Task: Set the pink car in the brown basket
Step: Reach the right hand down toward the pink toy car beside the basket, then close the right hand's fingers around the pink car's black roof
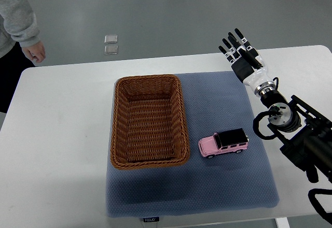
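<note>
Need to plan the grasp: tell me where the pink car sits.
The pink car lies on the blue mat, just right of the brown basket, near its front corner.

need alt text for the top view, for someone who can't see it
A pink toy car sits on a blue mat just right of an empty brown wicker basket, not yet picked up. The robot's right hand hovers open over the white table's far right side. A person's hand shows at the top left corner.
</note>
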`<action>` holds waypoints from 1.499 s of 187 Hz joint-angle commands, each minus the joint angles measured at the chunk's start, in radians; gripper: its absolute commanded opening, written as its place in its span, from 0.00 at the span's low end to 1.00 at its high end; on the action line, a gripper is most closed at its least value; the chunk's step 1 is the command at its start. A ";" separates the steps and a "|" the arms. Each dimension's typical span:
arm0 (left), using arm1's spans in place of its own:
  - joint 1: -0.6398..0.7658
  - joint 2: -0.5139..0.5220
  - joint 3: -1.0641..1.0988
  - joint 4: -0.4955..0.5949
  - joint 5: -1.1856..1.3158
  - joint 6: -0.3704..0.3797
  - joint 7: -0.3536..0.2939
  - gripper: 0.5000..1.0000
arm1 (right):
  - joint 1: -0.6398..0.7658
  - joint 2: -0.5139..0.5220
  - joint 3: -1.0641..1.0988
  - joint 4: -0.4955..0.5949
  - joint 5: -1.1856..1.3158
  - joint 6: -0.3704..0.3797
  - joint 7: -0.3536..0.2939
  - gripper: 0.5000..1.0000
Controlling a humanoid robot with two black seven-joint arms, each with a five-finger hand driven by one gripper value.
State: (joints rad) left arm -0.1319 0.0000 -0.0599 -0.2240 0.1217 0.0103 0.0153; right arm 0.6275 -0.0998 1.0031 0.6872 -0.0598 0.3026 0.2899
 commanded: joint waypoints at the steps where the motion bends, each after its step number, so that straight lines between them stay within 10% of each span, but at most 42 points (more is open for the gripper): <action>1: 0.000 0.000 0.000 0.000 -0.001 0.000 0.000 1.00 | 0.000 -0.001 -0.001 0.000 -0.002 0.001 0.000 0.82; 71: 0.000 0.000 0.000 0.000 0.001 0.000 0.000 1.00 | 0.040 -0.024 -0.086 0.006 -0.011 0.012 -0.003 0.82; 138: 0.000 0.000 0.000 0.000 -0.001 -0.001 0.000 1.00 | 0.256 -0.340 -0.408 0.130 -0.462 0.145 -0.109 0.82; 191: 0.000 0.000 0.000 0.000 -0.001 -0.001 0.000 1.00 | 0.535 -0.796 -0.893 0.650 -0.785 0.248 -0.135 0.82; 281: 0.000 0.000 0.000 0.002 -0.001 -0.001 0.000 1.00 | 0.317 -0.776 -0.899 0.726 -0.913 -0.007 -0.097 0.82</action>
State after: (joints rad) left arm -0.1319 0.0000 -0.0599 -0.2230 0.1214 0.0092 0.0153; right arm 0.9790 -0.9082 0.1024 1.4228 -0.9412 0.3545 0.1792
